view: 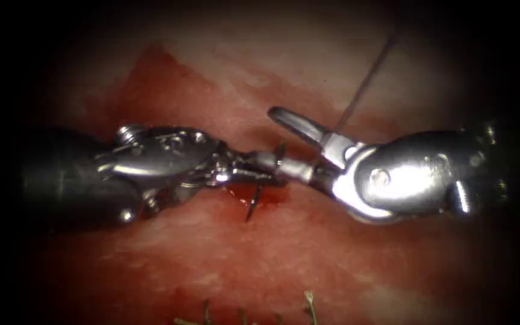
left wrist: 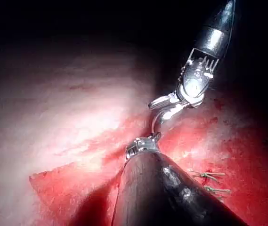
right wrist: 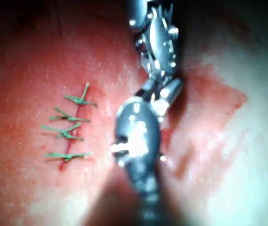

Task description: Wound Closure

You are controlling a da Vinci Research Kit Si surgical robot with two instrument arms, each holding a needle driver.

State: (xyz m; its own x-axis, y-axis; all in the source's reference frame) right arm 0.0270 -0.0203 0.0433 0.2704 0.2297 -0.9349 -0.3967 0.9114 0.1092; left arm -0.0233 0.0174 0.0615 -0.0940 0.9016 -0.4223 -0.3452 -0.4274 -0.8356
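Steel needle (view: 254, 203) pinched by left end effector (view: 263, 171); right end effector (view: 293, 144) spread alongside.

A surgical training lab is showing itself here. Strong light is falling on a slab of pale, fatty tissue (view: 308, 253) with a cut and red fluid (view: 254, 194) pooling in it, while darkness is closing in around the edges as through a scope. Two slim steel wristed tools, the left tool (view: 254, 170) and the right tool (view: 299, 147), are meeting over the cut around a curved needle (view: 253, 204). Short green stitches (right wrist: 68, 125) are lying in a row across the closed stretch.
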